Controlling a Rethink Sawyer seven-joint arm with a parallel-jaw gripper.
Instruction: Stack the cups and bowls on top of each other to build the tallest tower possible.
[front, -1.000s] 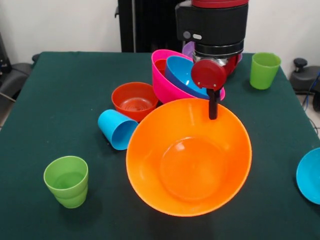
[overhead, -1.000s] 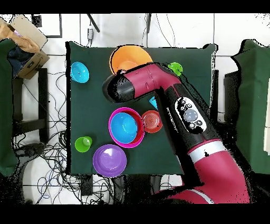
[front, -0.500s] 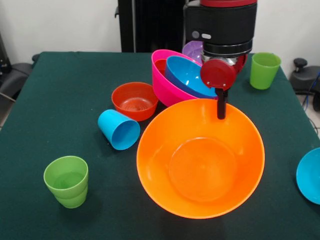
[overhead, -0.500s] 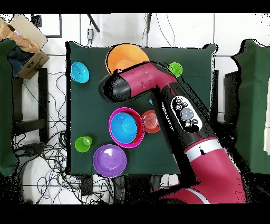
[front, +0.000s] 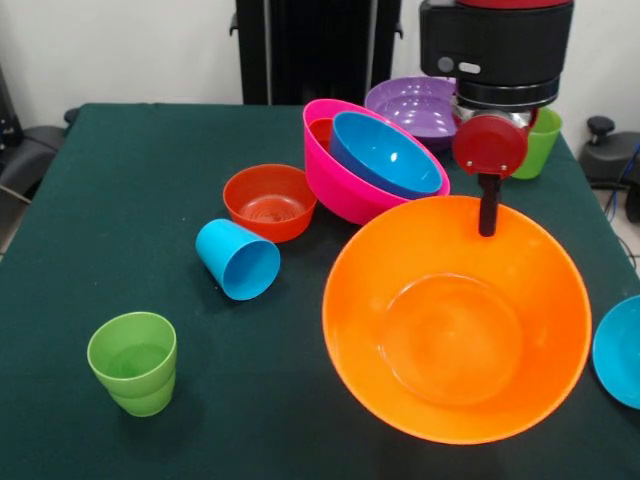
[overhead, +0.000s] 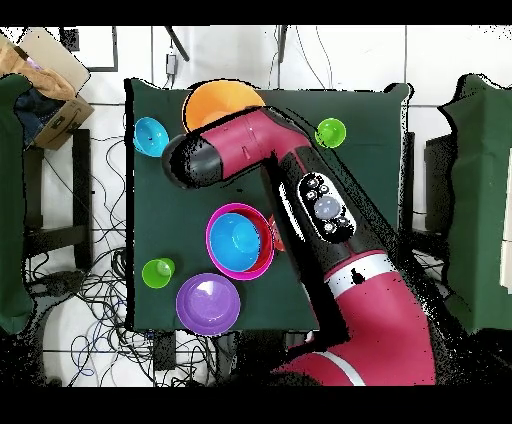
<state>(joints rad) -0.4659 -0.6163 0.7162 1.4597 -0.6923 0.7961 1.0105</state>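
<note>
gripper (front: 487, 215) clamped on large glossy orange plastic bowl (front: 457, 318) rim | we fear tilted bowl slipping | could strike pink bowl (front: 340, 180)

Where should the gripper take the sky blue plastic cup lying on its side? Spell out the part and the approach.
Grip the sky blue plastic cup across its tapered wall, partway along its length, coming straight down from above. It lies on its side with its open mouth facing the front of the table and its base toward the back left, so its rim probably cannot be pinched from above.

Green table (front: 130, 190); bowls (front: 268, 202), cups (front: 133, 361).
</note>
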